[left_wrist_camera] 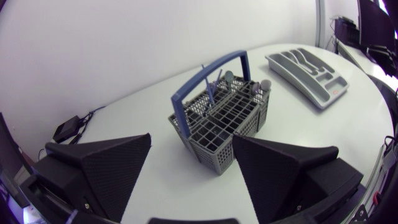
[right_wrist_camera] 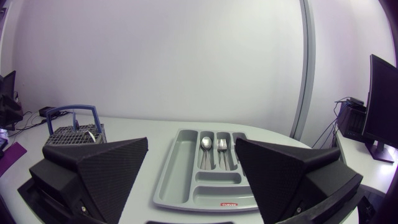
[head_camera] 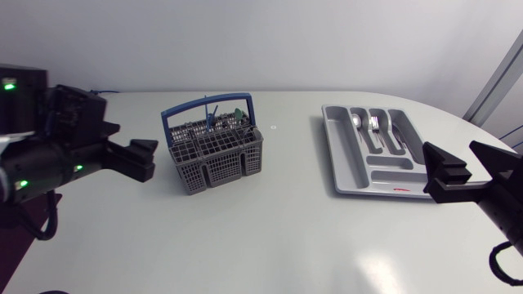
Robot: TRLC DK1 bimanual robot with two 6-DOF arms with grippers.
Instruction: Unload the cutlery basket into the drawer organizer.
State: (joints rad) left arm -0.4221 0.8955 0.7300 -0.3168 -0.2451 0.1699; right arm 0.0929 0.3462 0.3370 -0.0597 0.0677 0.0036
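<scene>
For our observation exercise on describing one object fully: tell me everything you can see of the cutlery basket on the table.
The cutlery basket is a grey box of plastic-looking lattice, split into compartments, with a blue arched handle over its top. It stands upright on the white table, with cutlery poking up above its rim. Only the table touches it; the open left gripper is beside it, apart.

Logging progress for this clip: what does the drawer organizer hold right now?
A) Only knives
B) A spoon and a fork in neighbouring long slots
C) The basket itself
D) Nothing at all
B: the right wrist view shows a spoon and a fork lying side by side in the drawer organizer, while the cutlery basket stands apart from it on the table.
</scene>
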